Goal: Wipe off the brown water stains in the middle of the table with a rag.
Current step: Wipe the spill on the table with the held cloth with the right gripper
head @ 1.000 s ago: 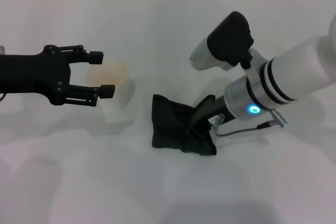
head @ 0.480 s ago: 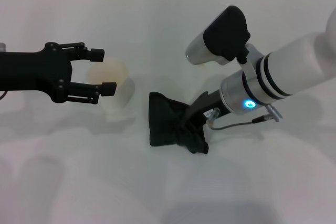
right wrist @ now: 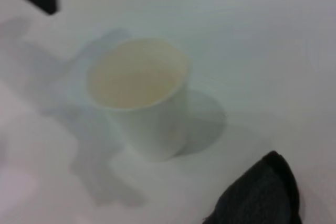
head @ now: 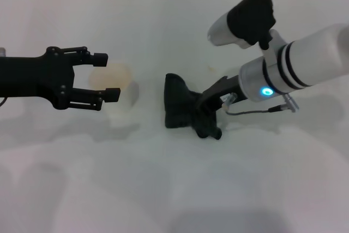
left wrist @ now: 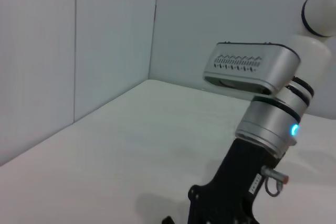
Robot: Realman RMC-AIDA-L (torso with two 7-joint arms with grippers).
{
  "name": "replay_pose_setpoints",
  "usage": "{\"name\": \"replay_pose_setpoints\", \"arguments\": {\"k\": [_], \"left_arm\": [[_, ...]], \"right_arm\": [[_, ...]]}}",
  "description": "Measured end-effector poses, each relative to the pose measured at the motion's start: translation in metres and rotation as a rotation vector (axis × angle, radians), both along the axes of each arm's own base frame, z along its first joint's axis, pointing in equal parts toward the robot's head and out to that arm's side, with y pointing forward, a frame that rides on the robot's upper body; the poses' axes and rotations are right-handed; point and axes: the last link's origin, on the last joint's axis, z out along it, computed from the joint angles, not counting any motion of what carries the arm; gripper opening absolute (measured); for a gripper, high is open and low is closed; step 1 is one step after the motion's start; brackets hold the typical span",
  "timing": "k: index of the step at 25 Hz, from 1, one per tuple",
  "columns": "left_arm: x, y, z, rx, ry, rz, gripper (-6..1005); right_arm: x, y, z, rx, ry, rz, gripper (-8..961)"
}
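R gripper (head: 210,124) clamped on rag (head: 182,108), pressing it onto table (head: 174,189) near mid, just R of cup (head: 117,94). Rag bunched, dark, part lifted at far end. L gripper (head: 106,76) hovering over cup's L side, fingers wide apart, holding nothing.

Stain (head: 211,70): only a faint brownish mark visible on table beyond rag, near R arm's camera housing; can't confirm more under the cloth. In R wrist view, cup (right wrist: 137,95) upright, pale liquid or tint inside, rag corner (right wrist: 262,192) close by.

Risks, as judged:
- Stroke drifting toward cup → rag or arm knocks it, spills, makes new stain. Cup near, so margin thin.
- Bunched rag = small contact patch; likely to smear or skip the streak instead of lifting it.
- Grip near rag's edge; drag friction could pull cloth out of the jaws.
- Faint mark lies away from rag's present spot; wiping only here would miss it.
- L gripper up above cup; lowering it there could tip it.
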Motion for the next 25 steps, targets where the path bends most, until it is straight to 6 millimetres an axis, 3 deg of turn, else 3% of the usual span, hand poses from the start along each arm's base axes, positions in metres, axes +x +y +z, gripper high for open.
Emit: {"name": "replay_pose_setpoints", "arguments": {"k": [8,18,25], "left_arm": [[0.000,0.000,0.000,0.001,0.001,-0.002,888],[0.002,0.001,-0.001,0.000,0.000,-0.008,888],[0.002,0.000,-0.002,0.007,-0.011,-0.005,888]], "right_arm": [[0.011,0.002,0.005,0.030,0.009,-0.034,70],[-0.024,-0.006,-0.012,-0.062,-0.021,0.086,70],[-0.032,-0.002,-0.016,-0.069,-0.032,0.098,70]]}}
